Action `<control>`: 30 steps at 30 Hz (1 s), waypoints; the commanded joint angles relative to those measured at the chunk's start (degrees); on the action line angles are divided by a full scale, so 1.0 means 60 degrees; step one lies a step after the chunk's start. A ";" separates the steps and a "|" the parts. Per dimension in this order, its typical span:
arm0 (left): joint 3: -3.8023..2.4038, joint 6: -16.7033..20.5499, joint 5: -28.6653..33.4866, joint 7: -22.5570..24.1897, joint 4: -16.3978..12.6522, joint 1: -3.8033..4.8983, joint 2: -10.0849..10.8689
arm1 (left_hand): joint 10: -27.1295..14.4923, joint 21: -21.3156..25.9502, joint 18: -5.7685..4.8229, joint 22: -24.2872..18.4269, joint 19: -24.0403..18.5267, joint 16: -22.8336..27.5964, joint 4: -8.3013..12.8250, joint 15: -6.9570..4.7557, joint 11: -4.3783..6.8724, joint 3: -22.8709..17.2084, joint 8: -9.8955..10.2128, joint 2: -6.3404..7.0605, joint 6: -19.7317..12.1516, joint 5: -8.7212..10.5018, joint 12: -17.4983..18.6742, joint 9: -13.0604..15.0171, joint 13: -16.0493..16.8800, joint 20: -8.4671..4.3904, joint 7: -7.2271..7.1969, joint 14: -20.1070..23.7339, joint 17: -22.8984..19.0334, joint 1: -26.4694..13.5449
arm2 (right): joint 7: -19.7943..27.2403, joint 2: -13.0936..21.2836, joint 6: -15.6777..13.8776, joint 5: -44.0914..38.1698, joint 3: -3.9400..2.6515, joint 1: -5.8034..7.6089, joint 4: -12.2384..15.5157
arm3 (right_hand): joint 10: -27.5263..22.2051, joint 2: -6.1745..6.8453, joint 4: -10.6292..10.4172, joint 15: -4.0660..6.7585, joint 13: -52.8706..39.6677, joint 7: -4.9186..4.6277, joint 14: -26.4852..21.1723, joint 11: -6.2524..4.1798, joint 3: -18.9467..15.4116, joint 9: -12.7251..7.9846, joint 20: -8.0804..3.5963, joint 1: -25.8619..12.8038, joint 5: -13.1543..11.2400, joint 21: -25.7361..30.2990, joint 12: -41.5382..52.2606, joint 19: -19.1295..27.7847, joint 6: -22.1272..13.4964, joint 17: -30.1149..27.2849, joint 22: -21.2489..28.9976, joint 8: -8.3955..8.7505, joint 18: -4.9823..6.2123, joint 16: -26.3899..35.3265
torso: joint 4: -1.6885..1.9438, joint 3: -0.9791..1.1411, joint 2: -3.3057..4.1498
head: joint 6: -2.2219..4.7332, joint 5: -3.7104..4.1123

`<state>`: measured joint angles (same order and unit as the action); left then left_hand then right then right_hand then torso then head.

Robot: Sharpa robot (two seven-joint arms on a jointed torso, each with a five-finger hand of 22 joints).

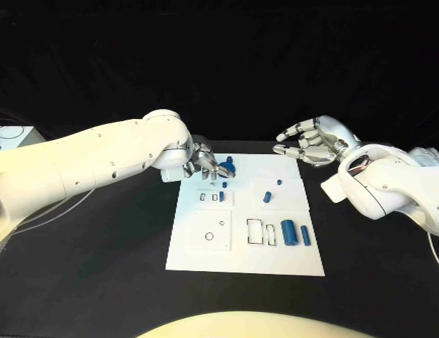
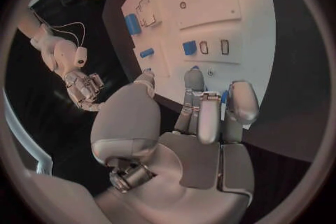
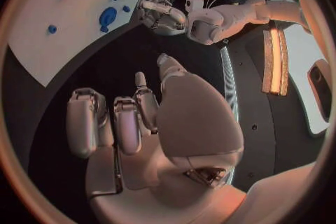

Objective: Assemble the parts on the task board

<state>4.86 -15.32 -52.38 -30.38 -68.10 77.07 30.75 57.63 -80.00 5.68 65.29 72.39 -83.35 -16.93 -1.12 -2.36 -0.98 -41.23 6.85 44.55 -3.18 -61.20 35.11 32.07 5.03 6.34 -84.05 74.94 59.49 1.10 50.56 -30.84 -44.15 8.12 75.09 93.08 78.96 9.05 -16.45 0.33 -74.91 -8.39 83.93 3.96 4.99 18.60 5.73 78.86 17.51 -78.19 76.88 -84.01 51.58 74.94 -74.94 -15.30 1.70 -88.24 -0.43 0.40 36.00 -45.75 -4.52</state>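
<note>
The robot's left hand (image 1: 203, 163) reaches over the far left corner of the white board (image 1: 281, 262) on the black bench (image 1: 98, 282), its fingers pointing down well above the blue parts (image 1: 228, 167); whether they grip anything cannot be told. The right hand (image 1: 313, 144) hovers empty past the board's far right corner, fingers loosely apart. More blue parts (image 1: 293, 233) lie in the board's middle and near right.

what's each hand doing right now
Left hand: fingertips well above the blue parts on the white task board; grip cannot be told.
Right hand: open, holding nothing.
</note>
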 commanded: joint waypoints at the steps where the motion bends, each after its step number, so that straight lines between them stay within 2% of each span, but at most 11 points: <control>1: 0.0067 -0.0618 -0.0256 -0.0192 0.0235 0.0031 -0.0161 | -0.0071 -0.0014 -0.0062 -0.0010 -0.0025 -0.0045 -0.0011 0.0006 -0.0007 0.0283 -0.0004 -0.0062 -0.0066 0.0038 0.0022 0.0035 -0.0013 0.0029 0.0020 -0.0204 0.0462 0.0031 | 0.0027 -0.0021 0.0087 0.0117 -0.0004 0.0009 -0.0021 | -0.0030 0.0005 0.0016 0.0046 -0.0574 -0.0007 0.0859 -0.0048 -0.0012 0.0019 -0.0082 -0.0015 0.0140 0.0024 -0.0038 -0.0292 -0.0075 0.1940 -0.1512 -0.0071 0.0141 0.0040 | -0.0046 0.0030 0.0007 | -0.0025 -0.0027; 5: 0.0155 -0.0713 -0.0272 -0.0176 0.0468 0.0042 -0.0332 | -0.0077 -0.0014 -0.0062 -0.0009 -0.0028 -0.0049 -0.0008 0.0009 -0.0009 0.0352 -0.0004 -0.0191 -0.0068 0.0031 0.0017 0.0057 -0.0006 0.0033 0.0021 -0.0204 0.0469 0.0057 | -0.0004 -0.0030 0.0084 0.0118 -0.0004 0.0012 -0.0032 | -0.0030 -0.0002 0.0022 0.0047 -0.0572 -0.0008 0.0858 -0.0049 0.0011 0.0036 -0.0082 0.0019 0.0268 0.0036 -0.0031 -0.0292 -0.0102 0.1938 -0.1508 -0.0118 0.0143 0.0042 | -0.0060 0.0036 0.0015 | -0.0039 -0.0022; 7: 0.0193 -0.0755 -0.0275 -0.0171 0.0557 0.0043 -0.0413 | -0.0080 -0.0019 -0.0064 0.0003 -0.0022 -0.0054 -0.0006 0.0011 -0.0010 0.0375 -0.0004 -0.0276 -0.0068 0.0027 0.0014 0.0071 -0.0003 0.0036 0.0022 -0.0206 0.0476 0.0089 | -0.0018 -0.0039 0.0086 0.0118 -0.0004 0.0013 -0.0042 | -0.0029 0.0000 0.0022 0.0048 -0.0569 -0.0010 0.0858 -0.0049 0.0036 0.0051 -0.0083 0.0047 0.0415 0.0047 -0.0024 -0.0293 -0.0132 0.1937 -0.1505 -0.0160 0.0144 0.0044 | -0.0042 0.0012 0.0029 | -0.0045 -0.0003; 11: 0.0298 -0.0794 -0.0278 -0.0162 0.0704 0.0040 -0.0559 | -0.0083 -0.0021 -0.0064 0.0008 -0.0021 -0.0058 0.0000 0.0013 -0.0011 0.0390 -0.0003 -0.0375 -0.0066 0.0013 0.0009 0.0088 0.0002 0.0040 0.0022 -0.0207 0.0483 0.0151 | -0.0038 -0.0053 0.0095 0.0116 -0.0004 0.0014 -0.0051 | -0.0032 0.0005 0.0020 0.0048 -0.0564 -0.0010 0.0858 -0.0049 0.0062 0.0064 -0.0084 0.0068 0.0546 0.0054 -0.0022 -0.0294 -0.0156 0.1937 -0.1503 -0.0199 0.0144 0.0045 | -0.0039 0.0000 0.0032 | -0.0062 -0.0007; 17: 0.0458 -0.0720 -0.0262 -0.0173 0.0926 0.0031 -0.0715 | -0.0061 -0.0038 -0.0070 0.0044 -0.0001 -0.0074 0.0000 0.0013 -0.0009 0.0404 -0.0009 -0.0603 -0.0050 0.0004 -0.0024 0.0126 0.0050 0.0046 0.0018 -0.0218 0.0511 0.0240 | -0.0077 -0.0065 0.0105 0.0104 -0.0003 0.0014 -0.0055 | -0.0031 0.0004 0.0020 0.0049 -0.0563 -0.0009 0.0858 -0.0049 0.0072 0.0068 -0.0085 0.0074 0.0577 0.0060 -0.0020 -0.0293 -0.0159 0.1936 -0.1501 -0.0211 0.0145 0.0046 | -0.0063 0.0016 0.0055 | -0.0080 -0.0008; 19: 0.0475 -0.0708 -0.0256 -0.0170 0.0960 0.0026 -0.0737 | -0.0058 -0.0041 -0.0071 0.0050 0.0002 -0.0079 0.0001 0.0013 -0.0007 0.0408 -0.0010 -0.0643 -0.0047 0.0003 -0.0029 0.0132 0.0056 0.0046 0.0017 -0.0221 0.0519 0.0247 | -0.0082 -0.0068 0.0110 0.0102 -0.0003 0.0014 -0.0057 | -0.0031 0.0004 0.0020 0.0049 -0.0563 -0.0009 0.0858 -0.0049 0.0072 0.0068 -0.0085 0.0074 0.0577 0.0060 -0.0020 -0.0293 -0.0159 0.1936 -0.1501 -0.0211 0.0145 0.0046 | -0.0063 0.0017 0.0052 | -0.0087 -0.0005; 22: 0.0503 -0.0708 -0.0241 -0.0149 0.1048 0.0009 -0.0800 | -0.0050 -0.0047 -0.0072 0.0059 0.0008 -0.0088 0.0004 0.0012 -0.0006 0.0409 -0.0011 -0.0716 -0.0043 0.0000 -0.0040 0.0144 0.0072 0.0046 0.0015 -0.0227 0.0534 0.0268 | -0.0096 -0.0079 0.0125 0.0077 -0.0003 0.0014 -0.0065 | -0.0025 0.0002 0.0020 0.0049 -0.0568 -0.0009 0.0857 -0.0050 0.0079 0.0070 -0.0085 0.0079 0.0602 0.0050 -0.0012 -0.0298 -0.0161 0.1933 -0.1506 -0.0220 0.0143 0.0048 | -0.0057 0.0002 0.0062 | -0.0112 0.0005; 26: 0.0520 -0.0816 -0.0220 -0.0107 0.1187 -0.0031 -0.0877 | -0.0068 -0.0041 -0.0066 0.0037 -0.0018 -0.0088 0.0013 0.0008 0.0001 0.0336 -0.0006 -0.0958 -0.0031 -0.0011 -0.0038 0.0187 0.0064 0.0047 0.0005 -0.0225 0.0530 0.0458 | -0.0115 -0.0098 0.0147 0.0057 -0.0003 0.0014 -0.0072 | -0.0027 0.0000 0.0019 0.0051 -0.0564 -0.0008 0.0858 -0.0051 0.0092 0.0075 -0.0086 0.0086 0.0645 0.0055 -0.0013 -0.0297 -0.0165 0.1936 -0.1504 -0.0234 0.0144 0.0047 | -0.0050 0.0006 0.0063 | -0.0132 0.0002; 30: 0.0525 -0.0896 -0.0212 -0.0059 0.1273 -0.0084 -0.0931 | -0.0099 -0.0030 -0.0059 0.0008 -0.0044 -0.0085 0.0020 0.0008 0.0002 0.0276 0.0008 -0.0992 -0.0038 -0.0009 -0.0017 0.0198 0.0029 0.0047 0.0005 -0.0220 0.0524 0.0571 | -0.0123 -0.0110 0.0156 0.0045 -0.0003 0.0014 -0.0076 | -0.0027 0.0000 0.0019 0.0051 -0.0564 -0.0008 0.0858 -0.0051 0.0092 0.0075 -0.0086 0.0086 0.0645 0.0055 -0.0013 -0.0297 -0.0165 0.1936 -0.1504 -0.0234 0.0144 0.0047 | -0.0063 0.0003 0.0067 | -0.0158 0.0033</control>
<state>8.02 -19.16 -53.70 -31.23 -60.56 76.64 25.40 57.43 -80.00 5.69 65.39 72.38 -83.60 -16.83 -1.12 -2.15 1.11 -41.23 1.28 44.55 -3.18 -61.20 36.23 32.29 5.03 6.34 -84.04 74.92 62.80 0.34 49.96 -30.77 -43.49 8.12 75.17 92.63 78.96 9.05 -16.28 0.33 -74.90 -8.47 83.93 3.95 5.16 18.97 5.74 78.87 21.09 -78.18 76.88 -84.01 50.89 74.93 -74.92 -16.40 1.71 -88.24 -0.77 0.44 36.36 -46.57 -4.45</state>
